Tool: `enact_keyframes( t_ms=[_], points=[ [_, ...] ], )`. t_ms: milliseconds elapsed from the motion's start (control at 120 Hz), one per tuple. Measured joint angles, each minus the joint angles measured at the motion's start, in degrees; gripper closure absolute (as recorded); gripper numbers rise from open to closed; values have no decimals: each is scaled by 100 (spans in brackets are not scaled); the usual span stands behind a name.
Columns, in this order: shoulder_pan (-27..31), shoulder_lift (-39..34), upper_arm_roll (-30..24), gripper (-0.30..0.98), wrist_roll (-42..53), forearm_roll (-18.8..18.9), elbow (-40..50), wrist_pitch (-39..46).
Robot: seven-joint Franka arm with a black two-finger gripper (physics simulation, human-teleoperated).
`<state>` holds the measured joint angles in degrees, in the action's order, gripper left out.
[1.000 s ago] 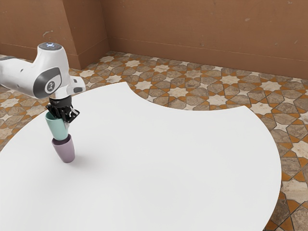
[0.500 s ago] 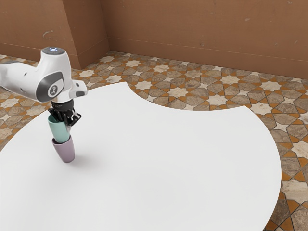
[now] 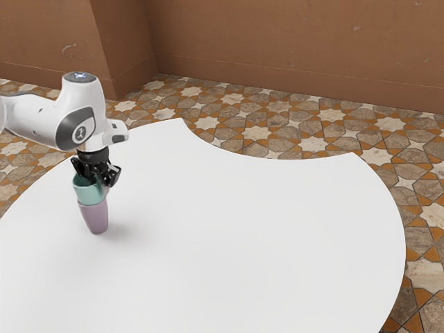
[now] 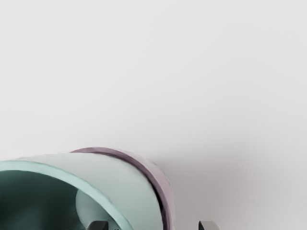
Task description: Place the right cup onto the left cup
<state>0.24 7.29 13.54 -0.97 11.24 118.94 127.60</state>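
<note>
Fingers [image 3: 114, 175] stand well apart, one over the mouth of the teal cup [image 3: 90, 192], the other outside it. At the exterior view's nine o'clock, that cup sits nested in the purple cup [image 3: 95, 218]. Bare surface [image 3: 257, 243] stretches toward three.

Teal cup [image 3: 90, 193] sits partly inside mauve cup [image 3: 95, 218].
Teal: mouth up, upper wall exposed; mauve: upright on white bench [image 3: 229, 229].
</note>
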Motion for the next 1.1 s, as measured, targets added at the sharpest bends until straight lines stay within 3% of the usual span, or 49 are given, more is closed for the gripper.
enact_keyframes(
  t_ms=[217, 533, 950, 1100],
  points=[
    [0, 23, -9, 37, 21, -7, 0, 5],
    [3, 16, -29, 30, 40, -8, -3, 7],
    [-60, -641, -616, 23, -80, 24, -253, -560],
    [-154, -686, -758, 12, -144, 32, -442, -824]
  ],
)
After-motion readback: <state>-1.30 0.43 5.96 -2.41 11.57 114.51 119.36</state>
